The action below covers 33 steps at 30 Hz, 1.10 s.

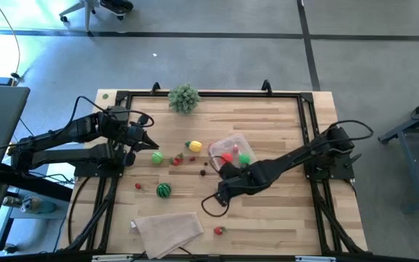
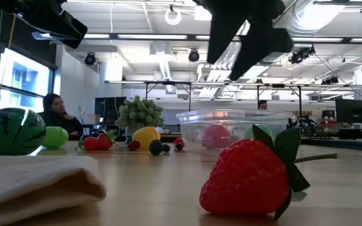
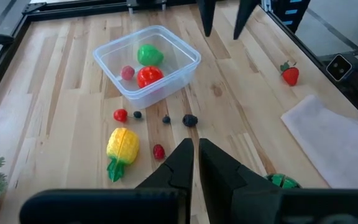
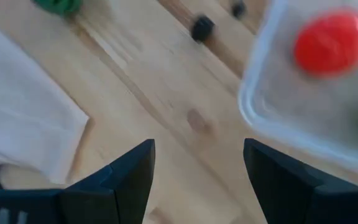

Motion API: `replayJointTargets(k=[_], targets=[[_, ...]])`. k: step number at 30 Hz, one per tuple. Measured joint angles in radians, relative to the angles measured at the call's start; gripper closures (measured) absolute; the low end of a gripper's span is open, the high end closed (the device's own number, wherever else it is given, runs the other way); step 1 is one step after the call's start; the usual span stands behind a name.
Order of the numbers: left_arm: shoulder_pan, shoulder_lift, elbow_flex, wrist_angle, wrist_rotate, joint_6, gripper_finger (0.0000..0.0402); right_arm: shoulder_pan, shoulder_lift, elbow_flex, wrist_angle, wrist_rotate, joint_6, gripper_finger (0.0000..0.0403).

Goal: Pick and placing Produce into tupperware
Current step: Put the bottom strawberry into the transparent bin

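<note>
The clear tupperware (image 1: pixel 230 149) stands on the wooden table right of centre and holds a red piece (image 3: pixel 149 75), a green piece (image 3: pixel 149 54) and a pink piece (image 3: pixel 127 72). Left of it, loose produce lies on the table: a yellow piece (image 1: pixel 193 146), a green piece (image 1: pixel 156 156), red bits (image 1: pixel 175 161) and dark berries (image 3: pixel 189 120). A striped watermelon ball (image 1: pixel 164 190) and a strawberry (image 1: pixel 218 231) lie nearer the front. My right gripper (image 1: pixel 221 169) is open and empty above the table, beside the tupperware's near left corner (image 4: pixel 253 112). My left gripper (image 1: pixel 148 139) is shut and empty at the left.
A folded beige cloth (image 1: pixel 167 229) lies at the front edge, left of the strawberry. A bushy grey-green plant (image 1: pixel 184 97) stands at the far edge. A black frame (image 1: pixel 209 93) runs around the table. A person (image 2: pixel 55 113) sits in the room beyond the table.
</note>
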Motion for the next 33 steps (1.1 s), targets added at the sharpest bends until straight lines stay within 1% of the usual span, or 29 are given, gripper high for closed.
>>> replayJointTargets(k=[3, 6, 8, 9, 10, 12, 13, 15, 18, 22, 29, 33], targets=[[0.000, 0.000, 0.000, 0.000, 0.000, 0.000, 0.0385, 0.019, 0.006, 0.000, 0.081, 0.031, -0.214, 0.0165], [0.000, 0.000, 0.000, 0.000, 0.000, 0.000, 0.0385, 0.042, 0.006, 0.000, 0.193, 0.025, -0.453, 0.0165], [0.000, 0.000, 0.000, 0.000, 0.000, 0.000, 0.0385, 0.059, 0.006, 0.000, 0.256, -0.010, -0.629, 0.0165], [0.000, 0.000, 0.000, 0.000, 0.000, 0.000, 0.0385, 0.068, 0.006, 0.000, 0.288, -0.045, -0.712, 0.0165], [0.000, 0.000, 0.000, 0.000, 0.000, 0.000, 0.0385, 0.076, 0.005, 0.000, 0.306, -0.078, -0.775, 0.0165], [0.000, 0.000, 0.000, 0.000, 0.000, 0.000, 0.0385, 0.093, 0.005, 0.000, 0.337, -0.122, -0.843, 0.0165], [0.000, 0.000, 0.000, 0.000, 0.000, 0.000, 0.0385, 0.103, 0.005, 0.000, 0.352, -0.128, -0.854, 0.0165], [0.000, 0.000, 0.000, 0.000, 0.000, 0.000, 0.0385, 0.125, 0.005, 0.000, 0.378, -0.118, -0.819, 0.0165], [0.000, 0.000, 0.000, 0.000, 0.000, 0.000, 0.0385, 0.159, 0.005, 0.000, 0.380, -0.067, -0.746, 0.0165], [0.000, 0.000, 0.000, 0.000, 0.000, 0.000, 0.0385, 0.196, 0.017, 0.001, 0.389, 0.006, -0.746, 0.0165], [0.000, 0.000, 0.000, 0.000, 0.000, 0.000, 0.0385, 0.248, 0.135, 0.000, 0.392, 0.016, -0.746, 0.0165], [0.000, 0.000, 0.000, 0.000, 0.000, 0.000, 0.0385, 0.260, 0.177, 0.000, 0.387, 0.016, -0.719, 0.0165]])
